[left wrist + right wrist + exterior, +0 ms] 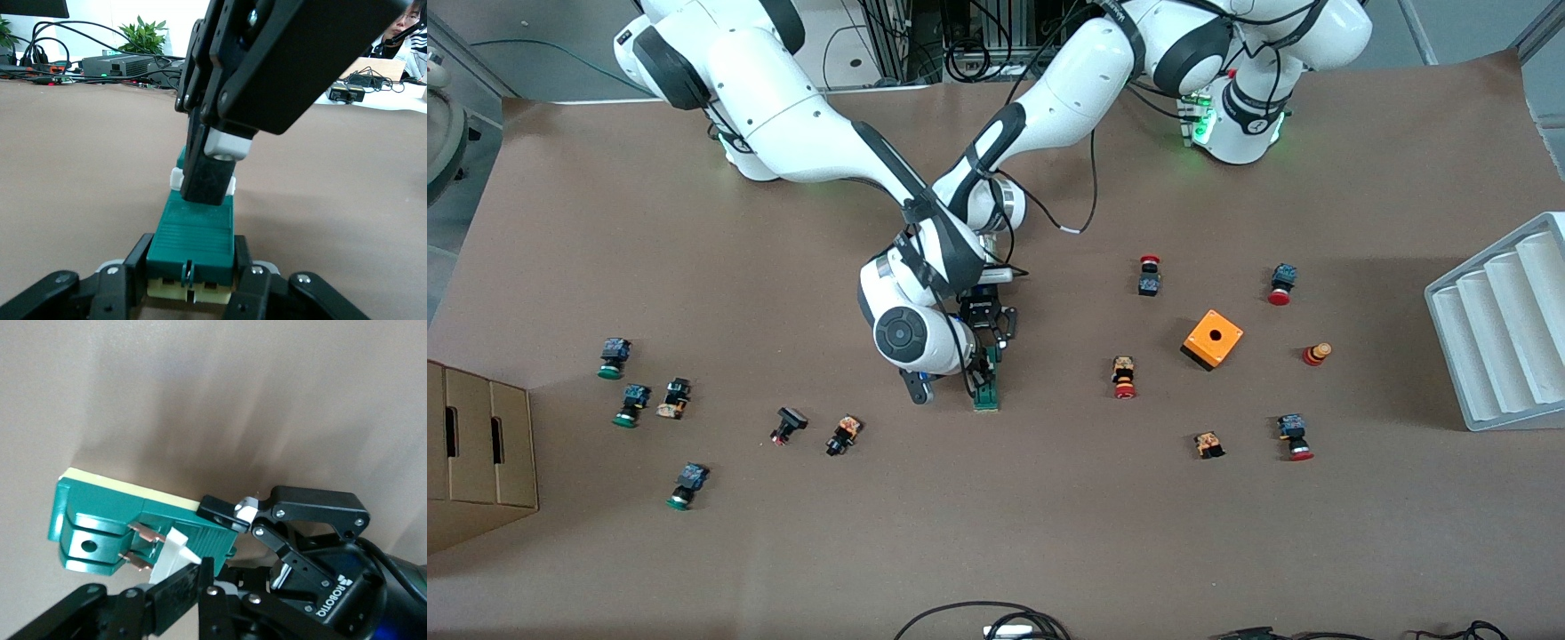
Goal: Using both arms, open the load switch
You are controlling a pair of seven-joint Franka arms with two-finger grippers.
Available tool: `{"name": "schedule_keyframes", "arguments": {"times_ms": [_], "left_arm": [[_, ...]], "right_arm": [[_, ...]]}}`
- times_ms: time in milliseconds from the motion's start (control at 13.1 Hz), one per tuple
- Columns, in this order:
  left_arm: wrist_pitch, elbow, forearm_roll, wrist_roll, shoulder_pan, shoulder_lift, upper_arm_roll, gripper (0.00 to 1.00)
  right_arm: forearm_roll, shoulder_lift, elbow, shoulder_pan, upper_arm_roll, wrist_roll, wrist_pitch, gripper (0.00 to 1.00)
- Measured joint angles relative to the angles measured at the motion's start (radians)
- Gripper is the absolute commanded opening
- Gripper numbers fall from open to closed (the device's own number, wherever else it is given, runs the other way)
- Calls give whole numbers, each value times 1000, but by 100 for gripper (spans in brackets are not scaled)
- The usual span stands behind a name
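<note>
Load switch (pixel 986 389): held by both grippers near the middle of the table.

The green block rests on the table, its long axis running toward the front camera. The left gripper (pixel 190 283) is clamped on the sides of one end of the body, the end farther from the camera. The right gripper (pixel 190 570) is closed on the white sliding piece (pixel 172 553) on top. The coming pull is judged to run along the long axis, against the left gripper's hold.
</note>
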Motion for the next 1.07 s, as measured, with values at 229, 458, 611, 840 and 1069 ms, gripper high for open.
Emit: {"name": "schedule_keyframes", "arguments": {"times_ms": [229,458,611,840,1069], "left_arm": [[0,0,0,0,0,0,0,54],[0,0,0,1,0,0,0,54],[0,0,0,1,0,0,0,54],[0,0,0,1,0,0,0,54],[0,0,0,2,0,0,0,54]], "right_arm": [[0,1,-1,0,0,0,1,0],[0,4,-8,1,2,0,12,0],[0,5,-12,2,3,0,18,0],[0,5,-12,2,3,0,18,6],[0,3,-5,2,1,1,14,100]]}}
